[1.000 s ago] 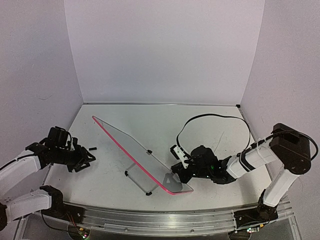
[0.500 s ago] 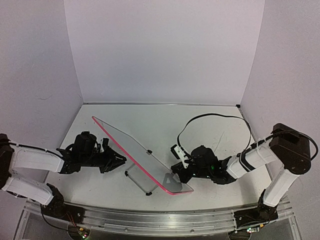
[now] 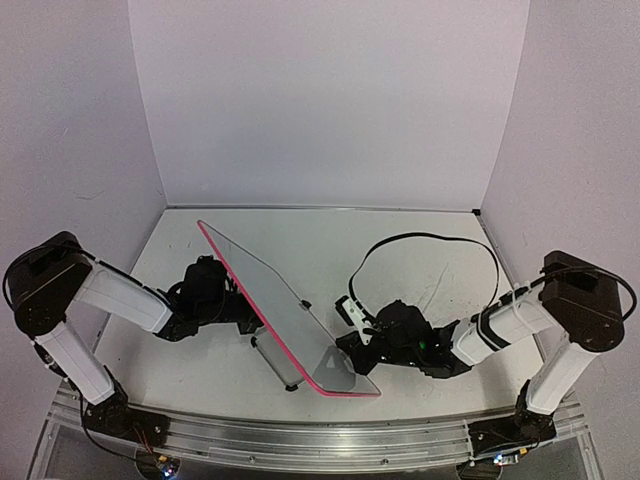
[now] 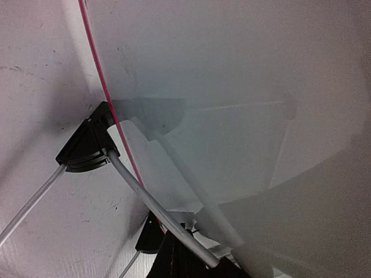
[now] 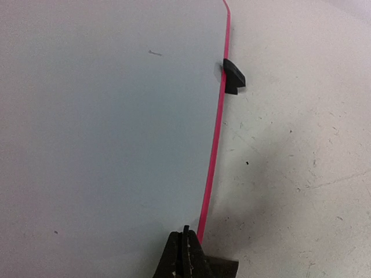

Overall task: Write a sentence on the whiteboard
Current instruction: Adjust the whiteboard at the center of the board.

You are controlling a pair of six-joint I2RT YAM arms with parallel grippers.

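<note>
Now that the left gripper [image 3: 238, 318] has swung in from 9 o'clock and snapped closed against the raised long edge of the whiteboard [image 3: 275, 300], the board sits a little differently; its far corner has crept toward 12 o'clock and its near corner toward 6 o'clock. The left wrist view looks up under the board at the wire stand [image 4: 145, 197]; whether those closed fingers have caught the wire I cannot tell. The right gripper [image 3: 352, 352] stays shut with nothing seen between its fingers; its tips lie at the board's face just inside the pink border, near the black clip [image 5: 233, 78].

I judge this to be positioning, not writing; no marker shows in any view and the face is bare apart from small specks.

The board stands mid-table [image 3: 400, 225], between the two arms; its long axis runs from 11 o'clock to 5 o'clock. It appears propped, with the 8 o'clock edge high, so the writing face points up and toward 2 o'clock.
</note>
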